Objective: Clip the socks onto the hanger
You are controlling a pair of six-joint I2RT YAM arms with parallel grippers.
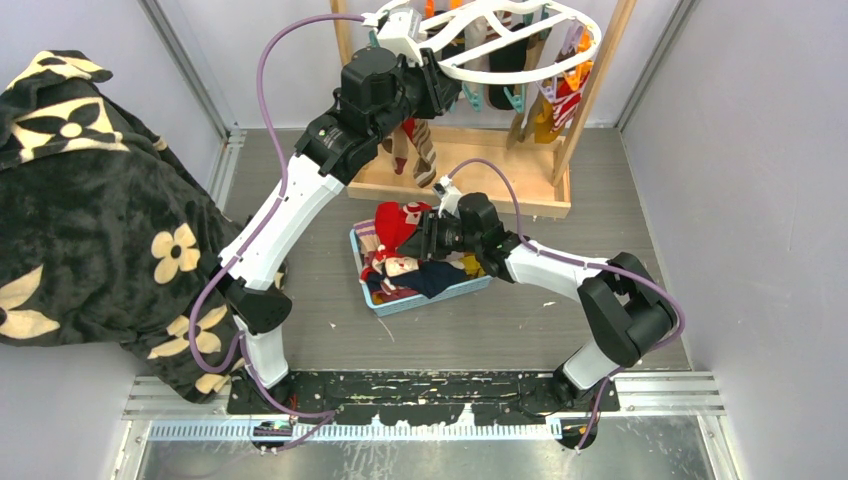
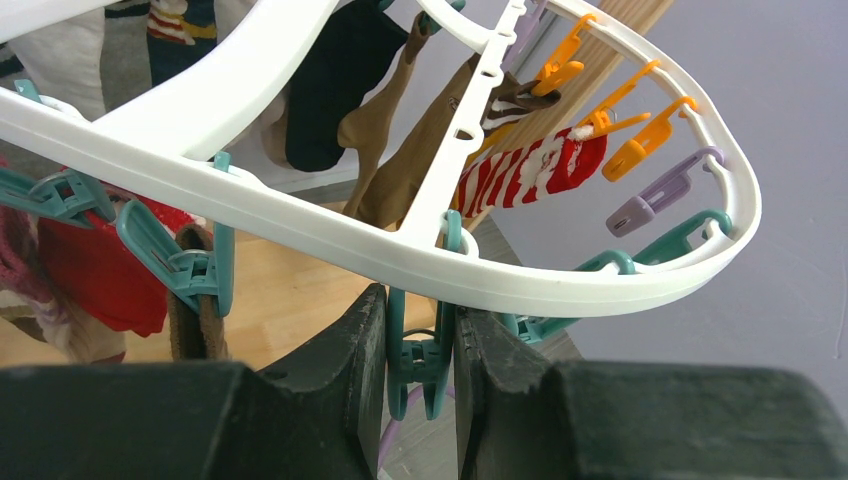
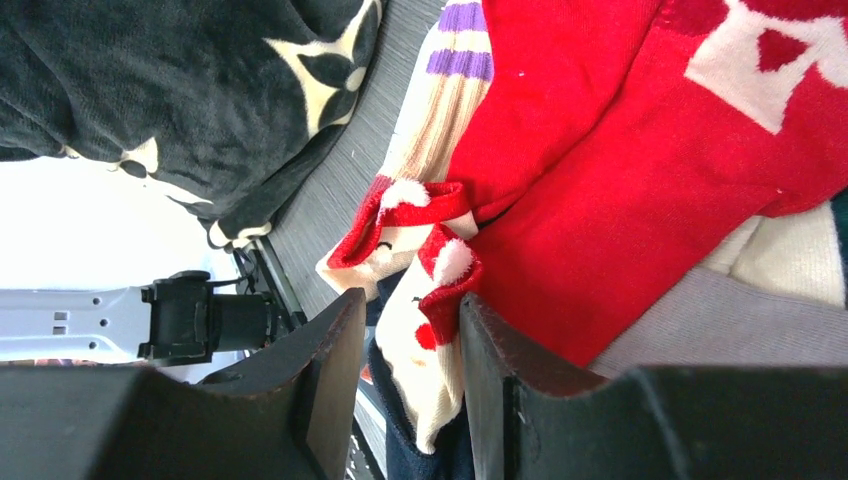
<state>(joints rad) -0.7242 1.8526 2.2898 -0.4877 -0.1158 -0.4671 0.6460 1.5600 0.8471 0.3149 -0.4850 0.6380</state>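
Nearest the bases, the right gripper (image 3: 410,300) reaches into a shallow light-blue plastic basket (image 1: 440,294) on the table. The basket holds a loose heap of soft fabric socks (image 1: 397,222), bright red on top, with cream, navy and striped ones beneath. Its jaws stand narrowly either side of a white-and-red pompom sock (image 3: 405,345). Whether they already pinch it I cannot tell, but this looks like the pick for the next hanging.

Farther off and higher, the left gripper (image 2: 422,305) is pressed together on the handles of a teal plastic clip (image 2: 420,365). The clip dangles from the white plastic oval hanger (image 2: 330,235), and the squeeze probably holds its mouth agape, ready. Beyond, a black sock (image 2: 330,90) and a red-and-white striped sock (image 2: 520,170) already hang there, above a wooden stand (image 1: 470,195).
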